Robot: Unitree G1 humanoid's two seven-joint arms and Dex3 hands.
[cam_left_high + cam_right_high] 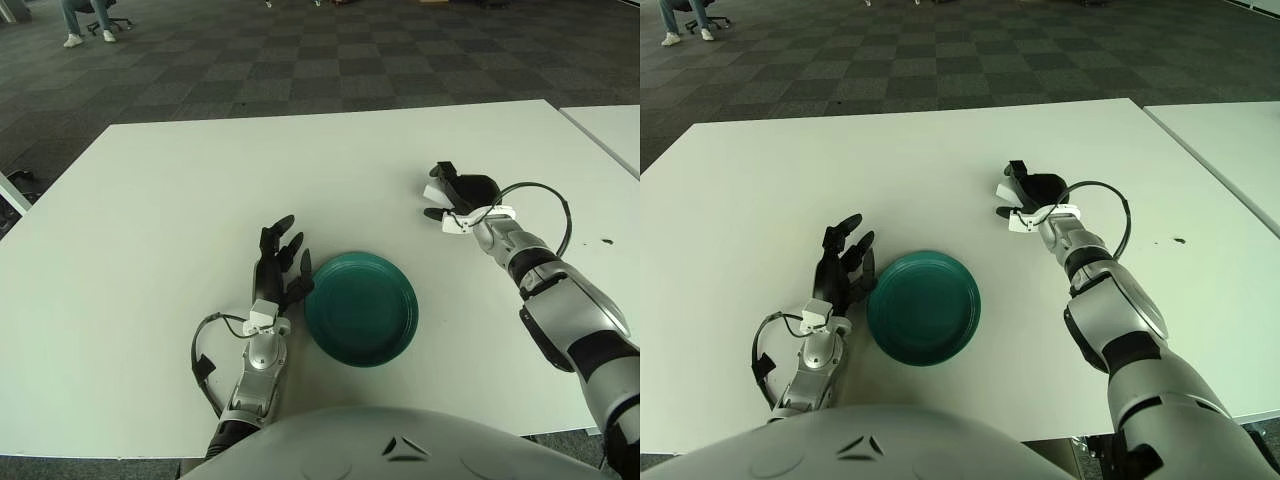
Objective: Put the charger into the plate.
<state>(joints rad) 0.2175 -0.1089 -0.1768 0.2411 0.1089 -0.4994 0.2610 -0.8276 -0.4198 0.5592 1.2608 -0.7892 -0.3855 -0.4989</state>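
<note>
Curling its fingers over the white charger (437, 195) on the worktop (150, 220), well apart from the plate (362, 308), the right hand (462, 197) gripped it; probably light, rigid, smooth, best pinched across its body. The left hand (277, 268) lay open beside the plate.

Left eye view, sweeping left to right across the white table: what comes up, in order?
Left hand, fingers spread → round dark-green plate → right hand, curled over a small white charger on the white table.
</note>
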